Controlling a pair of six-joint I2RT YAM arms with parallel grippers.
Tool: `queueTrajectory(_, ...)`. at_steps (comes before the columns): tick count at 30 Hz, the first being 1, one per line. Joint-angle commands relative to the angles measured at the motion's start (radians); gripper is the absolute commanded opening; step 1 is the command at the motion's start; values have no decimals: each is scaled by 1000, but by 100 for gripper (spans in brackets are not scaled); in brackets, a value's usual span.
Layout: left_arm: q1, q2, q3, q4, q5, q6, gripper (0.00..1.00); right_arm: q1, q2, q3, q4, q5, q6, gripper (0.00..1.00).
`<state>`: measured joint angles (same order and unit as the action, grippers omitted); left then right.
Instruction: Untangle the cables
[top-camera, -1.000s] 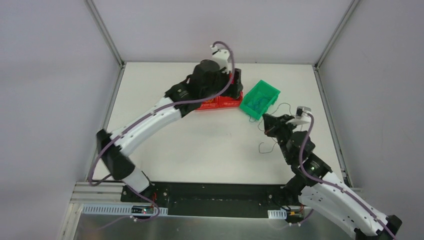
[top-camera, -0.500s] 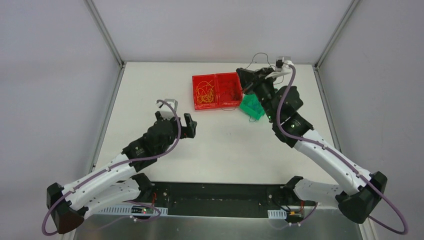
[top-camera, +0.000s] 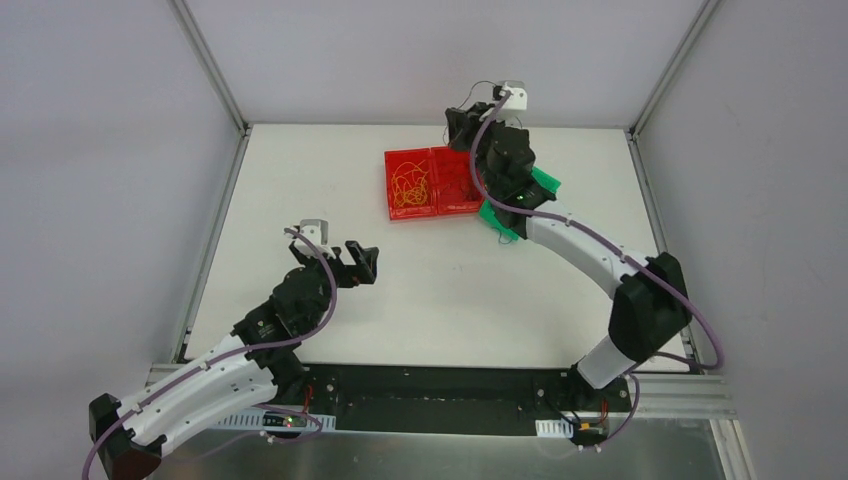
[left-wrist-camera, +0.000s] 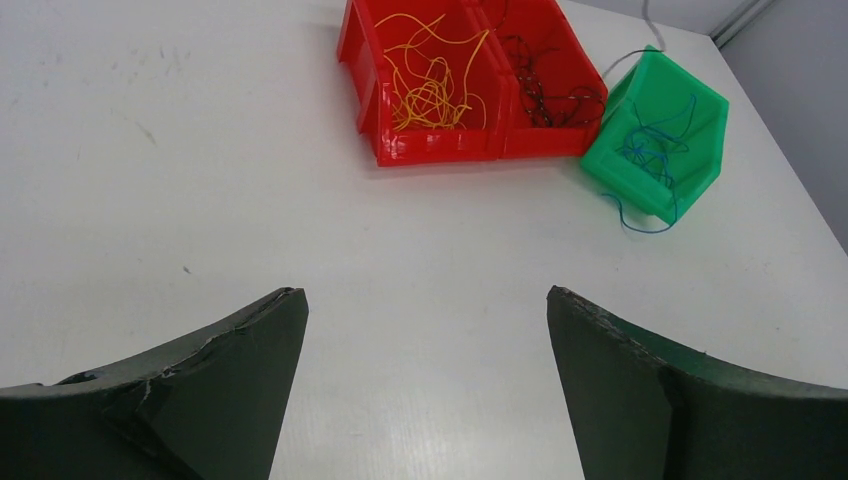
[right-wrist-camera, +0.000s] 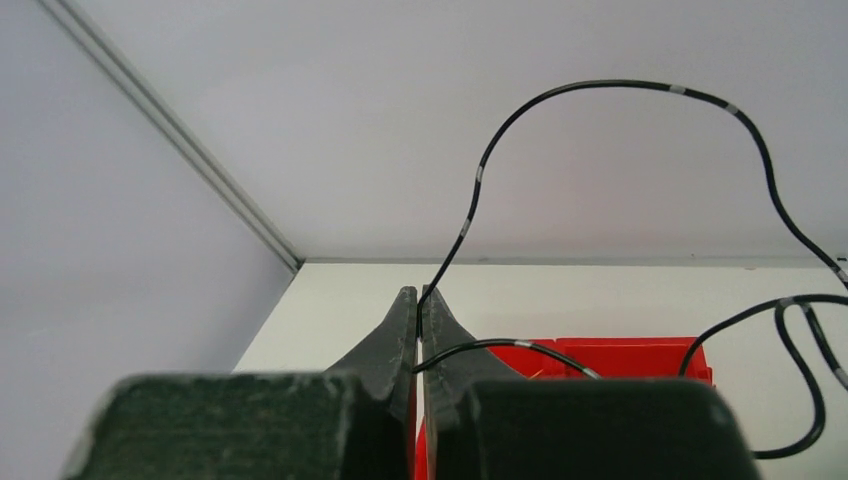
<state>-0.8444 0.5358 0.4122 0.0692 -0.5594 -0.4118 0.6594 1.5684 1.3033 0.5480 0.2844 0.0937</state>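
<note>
At top centre we pinch a dark cable (right-wrist-camera: 610, 84) in our right claw (right-wrist-camera: 419, 305), presumably bound for the red bin (left-wrist-camera: 540, 145) (left claw (left-wrist-camera: 425, 292) gapes empty).

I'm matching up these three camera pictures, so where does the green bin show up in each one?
Top external: the green bin sits right of centre near the far edge, mostly hidden under the right arm.
Left wrist: upper right, blue wires inside, just right of the red bins.
Right wrist: not in view.
Shared landmark: the red bins, low behind the fingers pinching a dark cable in the right wrist view.
</note>
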Motion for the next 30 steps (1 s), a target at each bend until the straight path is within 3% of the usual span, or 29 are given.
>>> queueTrajectory(1, -6, 2, 5, 27, -14, -25, 93, -46, 88, 20, 179, 27, -5, 0)
queueTrajectory(11, -5, 44, 16, 35, 0, -33, 93, -161, 342, 21, 196, -91, 171, 0)
queueTrajectory(13, -6, 57, 20, 35, 0, -30, 93, -173, 389, 68, 96, -88, 206, 0)
queueTrajectory(17, -5, 56, 23, 32, 3, -21, 93, -200, 494, 280, -271, -171, 269, 0)
queueTrajectory(26, -7, 51, 19, 30, 18, -22, 92, -199, 516, 328, -607, -125, 265, 0)
queueTrajectory(30, -7, 47, 17, 26, 6, -21, 92, -149, 569, 420, -755, -32, 145, 0)
